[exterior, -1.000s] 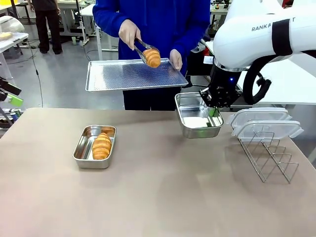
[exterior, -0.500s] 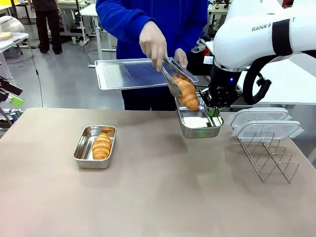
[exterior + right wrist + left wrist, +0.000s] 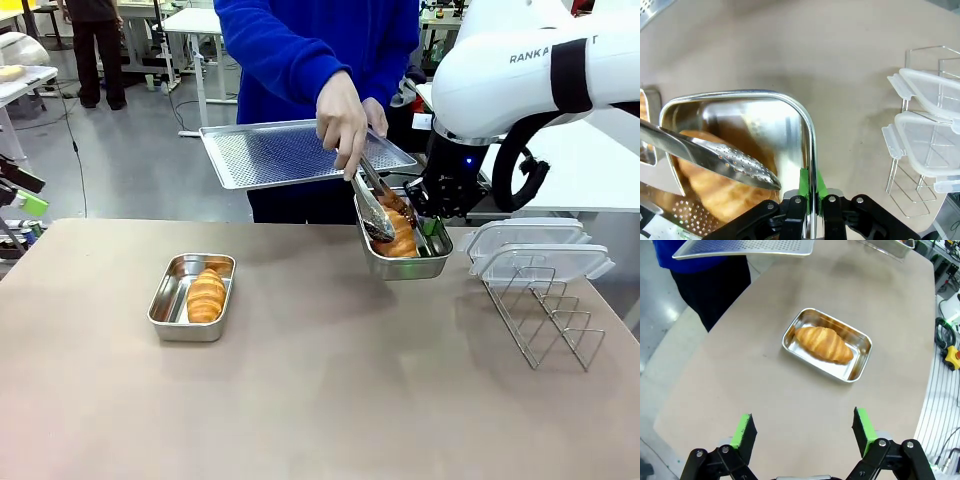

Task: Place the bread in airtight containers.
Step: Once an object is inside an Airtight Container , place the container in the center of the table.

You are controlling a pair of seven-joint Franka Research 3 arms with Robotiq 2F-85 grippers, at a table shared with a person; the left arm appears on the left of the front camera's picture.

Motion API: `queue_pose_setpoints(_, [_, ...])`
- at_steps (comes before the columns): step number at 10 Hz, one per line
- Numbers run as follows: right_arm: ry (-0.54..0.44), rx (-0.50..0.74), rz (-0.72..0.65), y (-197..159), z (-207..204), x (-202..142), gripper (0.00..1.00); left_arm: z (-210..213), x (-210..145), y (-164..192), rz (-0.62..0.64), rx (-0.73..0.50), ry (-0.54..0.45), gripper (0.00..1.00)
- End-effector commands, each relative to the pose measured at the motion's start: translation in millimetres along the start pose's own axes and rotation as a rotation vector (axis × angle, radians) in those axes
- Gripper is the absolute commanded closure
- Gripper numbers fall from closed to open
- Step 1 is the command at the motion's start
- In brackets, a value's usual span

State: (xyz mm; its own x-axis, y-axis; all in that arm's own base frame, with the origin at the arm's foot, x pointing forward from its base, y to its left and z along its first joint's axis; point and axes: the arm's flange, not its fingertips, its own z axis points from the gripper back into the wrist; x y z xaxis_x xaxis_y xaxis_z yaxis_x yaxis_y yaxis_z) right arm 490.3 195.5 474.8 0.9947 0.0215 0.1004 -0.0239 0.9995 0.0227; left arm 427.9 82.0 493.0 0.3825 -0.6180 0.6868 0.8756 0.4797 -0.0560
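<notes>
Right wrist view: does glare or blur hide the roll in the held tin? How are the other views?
Right wrist view: reflections streak the tin wall and the tongs cover part of the roll, but the rest reads clearly. Front view: even light, soft shadows, no obvious blur. Left wrist view: the table edge bows from the wide lens; the second roll is crisp.

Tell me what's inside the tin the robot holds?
A golden roll, with the person's tongs over it. The tongs cover part of it; the tin floor underneath is hidden.

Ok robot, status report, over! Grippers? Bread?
Left gripper open, empty. Right gripper shut on held tin rim. One croissant in table tin; second croissant in held tin, tongs on it. Lids off, on rack.
</notes>
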Motion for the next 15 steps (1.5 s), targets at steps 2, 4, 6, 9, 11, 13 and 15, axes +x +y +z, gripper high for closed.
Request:
queue_pose_setpoints(2, [-0.012,-0.003,-0.007,-0.7,4.4,0.7,1.0,2.3,-0.2,2.4,-0.018,-0.01,-0.003,0.0])
queue_pose_setpoints(4, [-0.012,-0.003,-0.007,-0.7,4.4,0.7,1.0,2.3,-0.2,2.4,-0.018,-0.01,-0.003,0.0])
queue_pose_setpoints(6, [0.0,0.0,0.0,0.0,0.0,0.0,0.96,2.3,-0.2,2.4,-0.018,-0.01,-0.003,0.0])
queue_pose_setpoints(9, [-0.035,0.024,-0.107,-12.4,-27.0,21.1,0.96,2.3,-0.2,2.4,-0.018,-0.01,-0.003,0.0])
queue_pose_setpoints(11, [-0.01,0.06,-0.133,-21.4,-57.7,34.6,0.96,2.3,-0.2,2.4,-0.018,-0.01,-0.003,0.0])
queue_pose_setpoints(13, [0.017,0.051,-0.167,-26.7,-88.1,42.7,0.96,2.3,-0.2,2.4,-0.018,-0.01,-0.003,0.0])
queue_pose_setpoints(15, [0.058,0.013,-0.17,-26.2,-116.1,47.2,0.96,2.3,-0.2,2.4,-0.018,-0.01,-0.003,0.0])
